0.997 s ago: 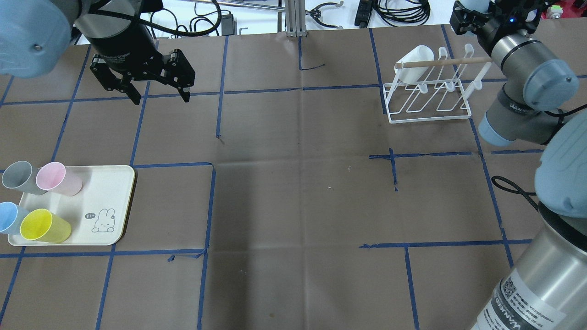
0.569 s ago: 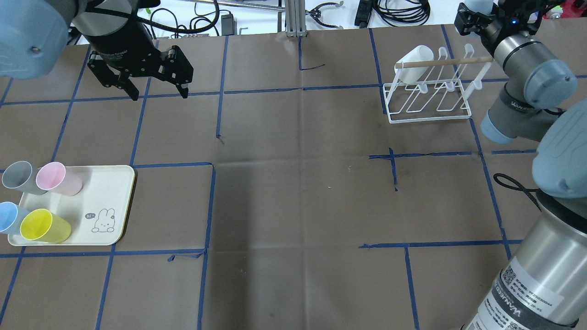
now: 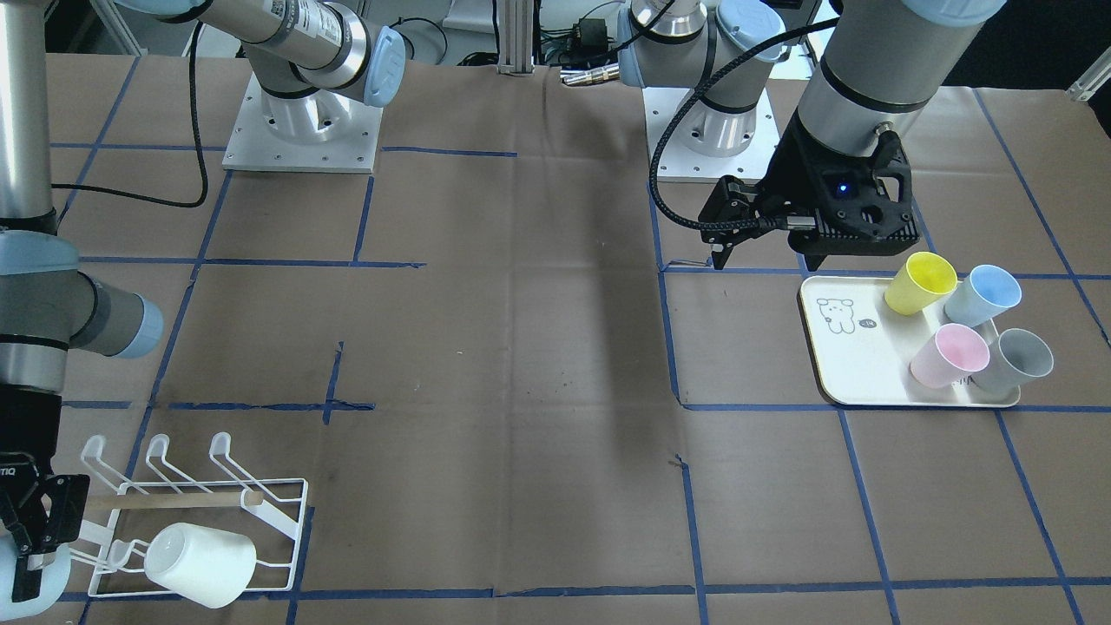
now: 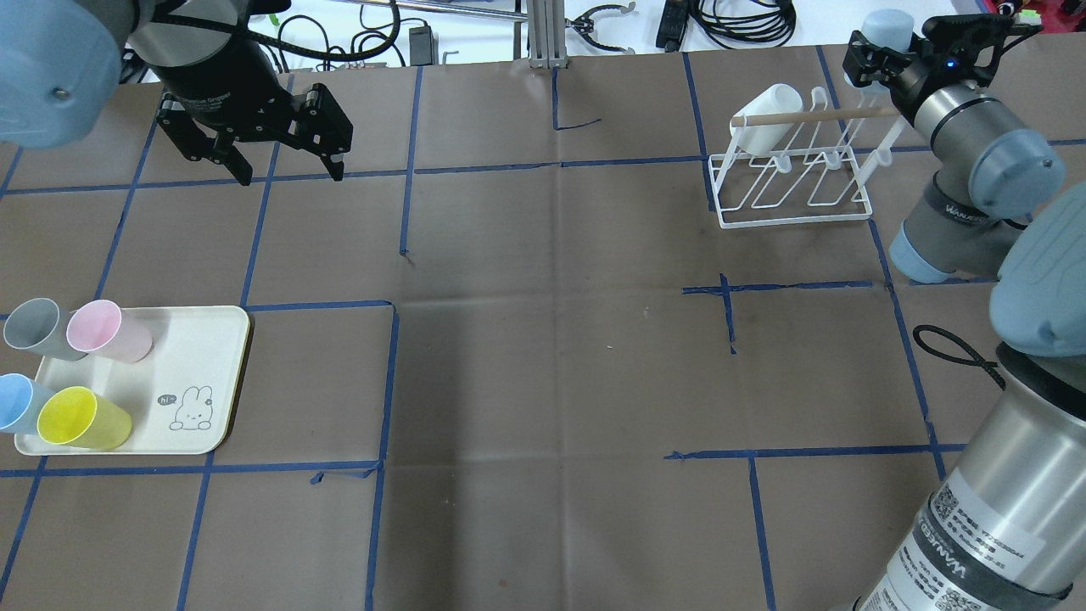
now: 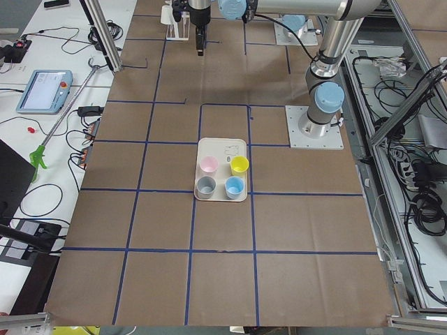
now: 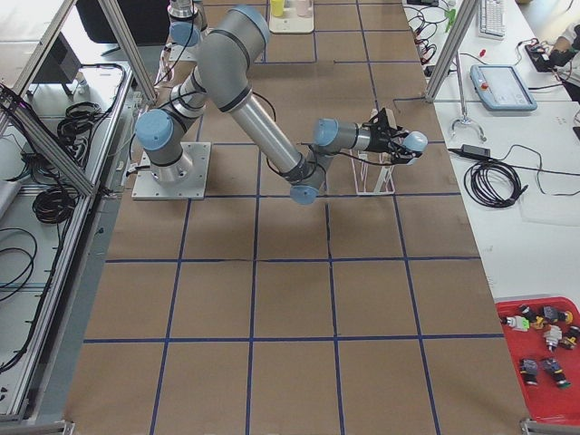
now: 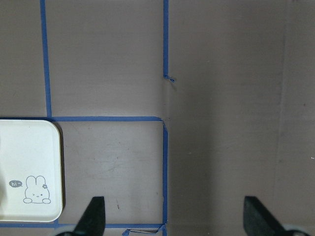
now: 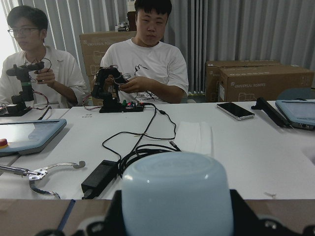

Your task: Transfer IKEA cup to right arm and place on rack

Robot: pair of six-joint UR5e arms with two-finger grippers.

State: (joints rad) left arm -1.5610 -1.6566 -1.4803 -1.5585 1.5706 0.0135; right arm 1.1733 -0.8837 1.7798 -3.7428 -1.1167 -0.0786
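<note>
The pale blue cup (image 8: 174, 194) is pinched in my right claw (image 4: 884, 44), its closed bottom facing away from me, held in the air over the far right corner of the desk (image 4: 543, 339). It is just beside one end of the white wire rack (image 4: 793, 206). A white cup (image 4: 764, 109) sits on the rack's other end, and a wooden dowel (image 4: 819, 115) lies across the prongs. Well apart, my left claw (image 4: 291, 170) hangs spread and empty above the desk's far left. Nearer me, a cream tray (image 4: 199, 348) carries four coloured cups (image 4: 85, 417).
</note>
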